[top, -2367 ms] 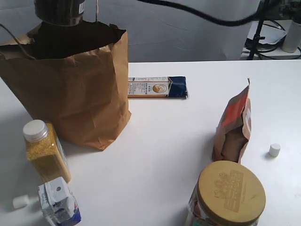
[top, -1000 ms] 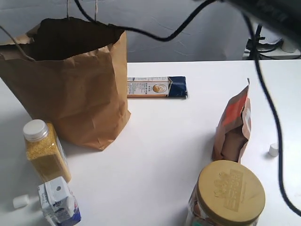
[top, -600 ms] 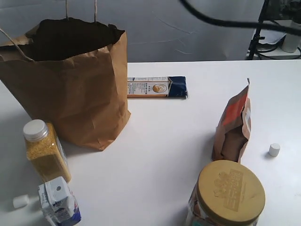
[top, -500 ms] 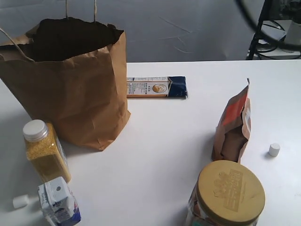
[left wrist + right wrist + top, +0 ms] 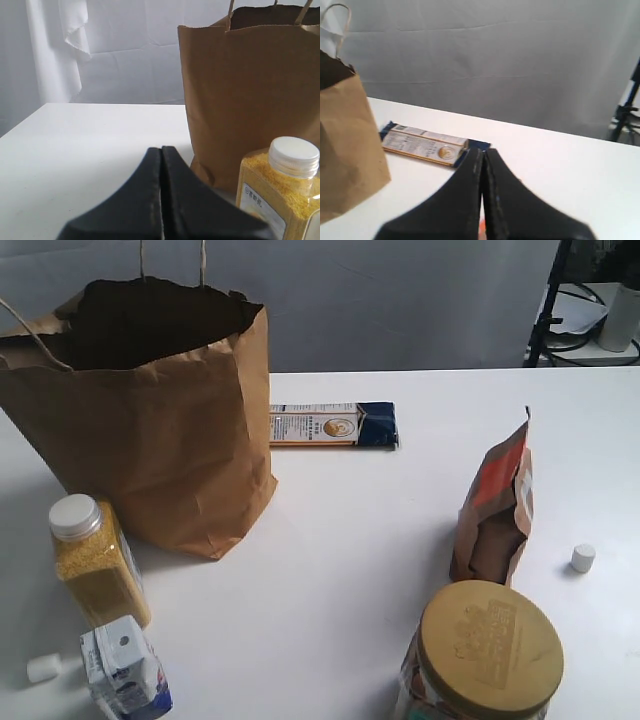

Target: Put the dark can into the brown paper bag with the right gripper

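Note:
The brown paper bag (image 5: pixel 150 430) stands upright at the back left of the table, its mouth open and dark inside; it also shows in the left wrist view (image 5: pixel 250 85) and the right wrist view (image 5: pixel 345 145). The dark can shows in no view. My right gripper (image 5: pixel 483 150) is shut with nothing between its fingers, raised above the table with the flat blue-ended packet (image 5: pixel 427 144) past its tips. My left gripper (image 5: pixel 161 148) is shut and empty, raised above the table, near the bag's foot and the yellow-filled bottle (image 5: pixel 277 190). Neither gripper appears in the exterior view.
A yellow-filled bottle (image 5: pixel 95 560) and a small carton (image 5: pixel 125 670) stand front left. The flat packet (image 5: pixel 335 425) lies to the right of the bag. A brown-and-orange pouch (image 5: pixel 495 505) and a wide tan-lidded jar (image 5: pixel 485 655) stand at the right. Small white caps (image 5: pixel 583 558) (image 5: pixel 43 668) lie loose.
The dark can hung over the bag's mouth at first, then vanished. The right arm and its cable swept away to the right and left the exterior view.

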Tool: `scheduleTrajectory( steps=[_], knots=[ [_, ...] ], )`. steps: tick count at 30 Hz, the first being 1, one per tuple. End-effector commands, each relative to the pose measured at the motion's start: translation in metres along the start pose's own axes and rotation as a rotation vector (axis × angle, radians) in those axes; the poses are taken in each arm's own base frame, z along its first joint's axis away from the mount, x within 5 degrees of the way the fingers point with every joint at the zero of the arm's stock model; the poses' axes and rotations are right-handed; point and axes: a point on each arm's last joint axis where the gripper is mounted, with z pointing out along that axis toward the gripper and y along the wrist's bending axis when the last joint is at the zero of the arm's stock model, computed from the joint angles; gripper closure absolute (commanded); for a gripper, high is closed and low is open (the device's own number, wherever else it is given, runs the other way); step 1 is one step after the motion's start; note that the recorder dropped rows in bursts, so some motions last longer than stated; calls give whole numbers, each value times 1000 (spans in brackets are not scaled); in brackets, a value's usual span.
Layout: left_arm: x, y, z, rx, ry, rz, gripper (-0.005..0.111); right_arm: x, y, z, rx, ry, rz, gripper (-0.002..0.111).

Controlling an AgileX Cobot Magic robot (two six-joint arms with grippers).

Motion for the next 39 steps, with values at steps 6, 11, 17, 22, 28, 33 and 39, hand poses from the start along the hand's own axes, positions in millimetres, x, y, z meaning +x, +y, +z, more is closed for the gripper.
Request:
scheduleTrajectory(
  steps=[6, 11, 17, 22, 28, 33, 39],
  knots=[
    [0, 0, 0, 5, -14, 1, 107, 96, -18, -38, 157, -194, -56, 108],
    [0, 0, 0, 5, -14, 1, 107, 137, -24, -54, 278, -234, -54, 108],
    [0, 0, 0, 5, -14, 1, 107, 168, -21, -67, 338, -213, -50, 108],
    [-1, 0, 0, 6, -22, 1, 107, 168, -22, -67, 350, -219, -56, 108],
    [-1, 0, 0, 6, -20, 1, 107, 169, -22, -67, 346, -208, -27, 108],
    [-1, 0, 0, 6, -20, 1, 107, 169, -22, -67, 344, -215, -18, 108],
    [-1, 0, 0, 6, -20, 1, 107, 169, -22, -67, 344, -216, -17, 108]
  ],
)
